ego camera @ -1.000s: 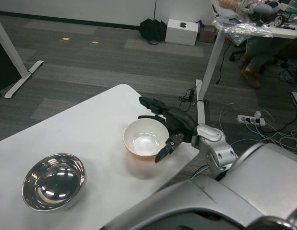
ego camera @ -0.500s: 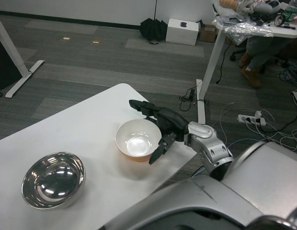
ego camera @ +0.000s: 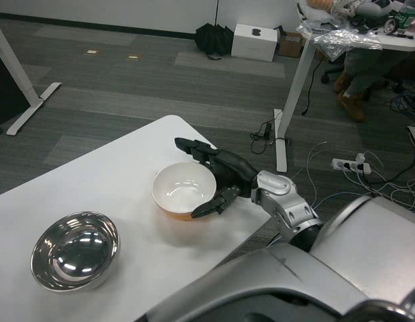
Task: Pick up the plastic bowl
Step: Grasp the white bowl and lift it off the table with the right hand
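Here the plastic bowl (ego camera: 184, 191) sits on the white table (ego camera: 120, 181), near the table's right edge. It is white inside and orange on the outside, and it stands the right way up. The right hand (ego camera: 217, 176) is black and sits at the right side of the bowl. Its fingers (ego camera: 190, 145) are spread wide apart around that side. Some reach along the far rim, and one comes round the near rim. They look very close to the bowl or just touching it, but it is hard to tell which. The hand does not have a tight hold on the bowl. The bowl's bottom looks flat on the table.

A shiny metal bowl (ego camera: 74, 250) stands at the near left of the table, well apart from the plastic bowl. The left hand is not in the picture.

Far off on the grey floor there is a white box (ego camera: 255, 43) with a black bag (ego camera: 214, 39) just beside it. At the far right stands another table (ego camera: 368, 39) with many things on it. White cables and a power strip (ego camera: 346, 165) lie on the floor at the right.
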{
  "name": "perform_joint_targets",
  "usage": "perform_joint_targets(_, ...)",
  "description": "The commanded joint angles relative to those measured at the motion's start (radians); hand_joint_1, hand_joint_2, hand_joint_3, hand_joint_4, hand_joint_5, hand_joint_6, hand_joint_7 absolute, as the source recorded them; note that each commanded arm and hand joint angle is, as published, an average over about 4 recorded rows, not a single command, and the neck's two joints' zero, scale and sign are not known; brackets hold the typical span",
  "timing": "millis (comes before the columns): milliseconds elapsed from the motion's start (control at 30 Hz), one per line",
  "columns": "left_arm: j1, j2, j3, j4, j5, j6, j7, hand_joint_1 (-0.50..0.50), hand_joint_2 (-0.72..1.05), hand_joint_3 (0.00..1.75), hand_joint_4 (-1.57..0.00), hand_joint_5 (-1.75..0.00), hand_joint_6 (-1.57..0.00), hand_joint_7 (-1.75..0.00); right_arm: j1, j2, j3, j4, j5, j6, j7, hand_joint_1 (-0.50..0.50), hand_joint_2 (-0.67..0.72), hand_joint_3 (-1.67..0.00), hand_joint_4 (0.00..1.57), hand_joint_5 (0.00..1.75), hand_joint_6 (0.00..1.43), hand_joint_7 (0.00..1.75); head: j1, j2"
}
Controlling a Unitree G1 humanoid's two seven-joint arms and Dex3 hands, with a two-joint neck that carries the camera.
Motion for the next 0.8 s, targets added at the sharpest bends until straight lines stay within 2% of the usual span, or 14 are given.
perform_joint_targets(33, 0.013, 0.015, 0.001, -0.007, -0.006, -0.013, 0.001, -0.5, 0.69, 0.0, 0.0, 0.0, 0.0, 0.0, -0.018, -0.004, 0.013, 0.034, -0.002, -0.076, -0.027, -0.33, -0.57, -1.09, 0.01, 1.6, 0.0, 0.12, 0.009, 0.003)
perform_joint_targets(167, 0.017, 0.015, 0.001, -0.007, -0.007, -0.015, 0.001, -0.5, 0.69, 0.0, 0.0, 0.0, 0.0, 0.0, -0.029, -0.005, 0.023, 0.055, -0.001, -0.131, -0.045, -0.31, -0.6, -1.23, 0.07, 1.65, 0.0, 0.56, 0.013, 0.005)
perform_joint_targets(267, 0.019, 0.015, 0.001, -0.007, -0.008, -0.015, 0.001, -0.5, 0.69, 0.0, 0.0, 0.0, 0.0, 0.0, -0.032, -0.008, 0.03, 0.065, -0.001, -0.156, -0.056, -0.29, -0.6, -1.27, 0.12, 1.65, 0.0, 0.98, 0.025, 0.009)
perform_joint_targets(300, 0.02, 0.015, 0.001, -0.008, -0.008, -0.015, 0.001, -0.5, 0.69, 0.0, 0.0, 0.0, 0.0, 0.0, -0.033, -0.009, 0.032, 0.069, -0.001, -0.165, -0.059, -0.29, -0.6, -1.27, 0.16, 1.65, 0.0, 1.15, 0.027, 0.01)
perform_joint_targets(400, 0.021, 0.015, 0.001, -0.008, -0.008, -0.015, 0.001, -0.5, 0.69, 0.0, 0.0, 0.0, 0.0, 0.0, -0.041, -0.01, 0.039, 0.075, -0.002, -0.187, -0.068, -0.29, -0.6, -1.31, 0.28, 1.65, 0.0, 1.45, 0.035, 0.013)
perform_joint_targets(533, 0.024, 0.015, 0.001, -0.009, -0.008, -0.016, 0.001, -0.5, 0.69, 0.0, 0.0, 0.0, 0.0, 0.0, -0.05, -0.01, 0.047, 0.081, -0.004, -0.209, -0.078, -0.28, -0.6, -1.35, 0.38, 1.65, 0.0, 1.54, 0.038, 0.014)
perform_joint_targets(667, 0.024, 0.015, 0.001, -0.01, -0.009, -0.016, 0.001, -0.5, 0.69, 0.0, 0.0, 0.0, 0.0, 0.0, -0.062, -0.011, 0.056, 0.083, -0.011, -0.219, -0.08, -0.25, -0.6, -1.35, 0.45, 1.55, 0.04, 1.64, 0.058, 0.018)
perform_joint_targets(800, 0.029, 0.015, 0.001, -0.012, -0.01, -0.017, 0.001, -0.5, 0.69, 0.0, 0.0, 0.0, 0.0, 0.0, -0.066, -0.012, 0.059, 0.083, -0.023, -0.223, -0.084, -0.25, -0.6, -1.35, 0.5, 1.55, 0.06, 1.68, 0.074, 0.022)
